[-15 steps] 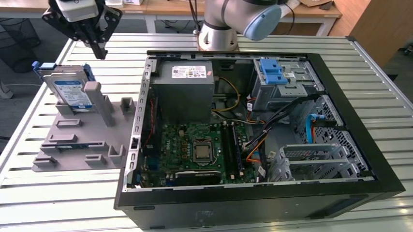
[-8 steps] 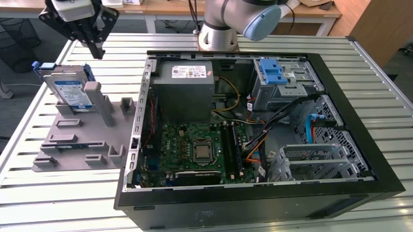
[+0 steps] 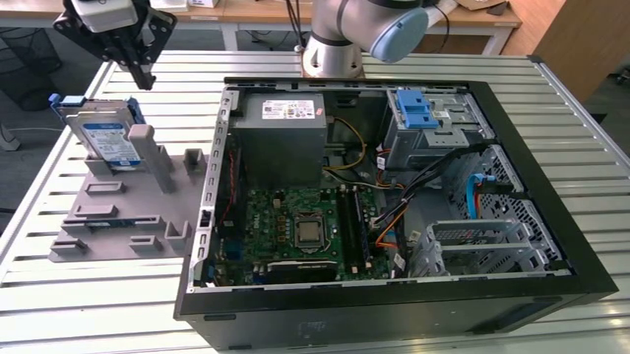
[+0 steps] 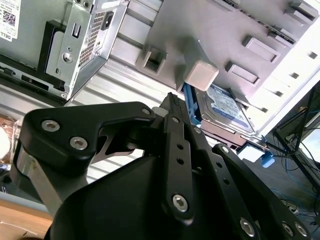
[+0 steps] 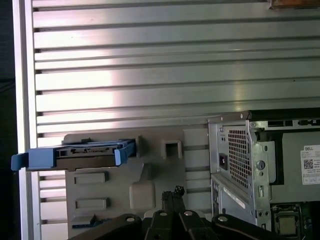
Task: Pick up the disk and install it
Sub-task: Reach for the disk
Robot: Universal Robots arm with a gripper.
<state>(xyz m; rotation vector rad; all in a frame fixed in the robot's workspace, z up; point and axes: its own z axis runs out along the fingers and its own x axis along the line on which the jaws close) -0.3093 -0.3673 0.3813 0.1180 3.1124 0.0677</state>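
The disk (image 3: 108, 137) stands on edge in a slot of the grey holder (image 3: 116, 215) on the exterior view's left, silver with a blue-and-white label and a blue carrier frame. My gripper (image 3: 142, 78) hangs just above and slightly behind it, fingers together, gripping nothing and not touching the disk. In the second wrist view the black fingers (image 4: 175, 131) point toward the disk (image 4: 226, 109) beside a grey post of the holder (image 4: 200, 74). The first wrist view shows the disk (image 5: 82, 151) edge-on, with the gripper (image 5: 173, 192) off to one side of it.
An open computer case (image 3: 200, 221) lies on the slatted metal table (image 3: 88, 295), to the exterior view's right of the holder. Inside are a grey power-supply box (image 3: 280, 127), a motherboard (image 3: 305, 228) and a blue latch on a silver cage (image 3: 417, 110). The arm's base (image 3: 335, 51) stands behind the case.
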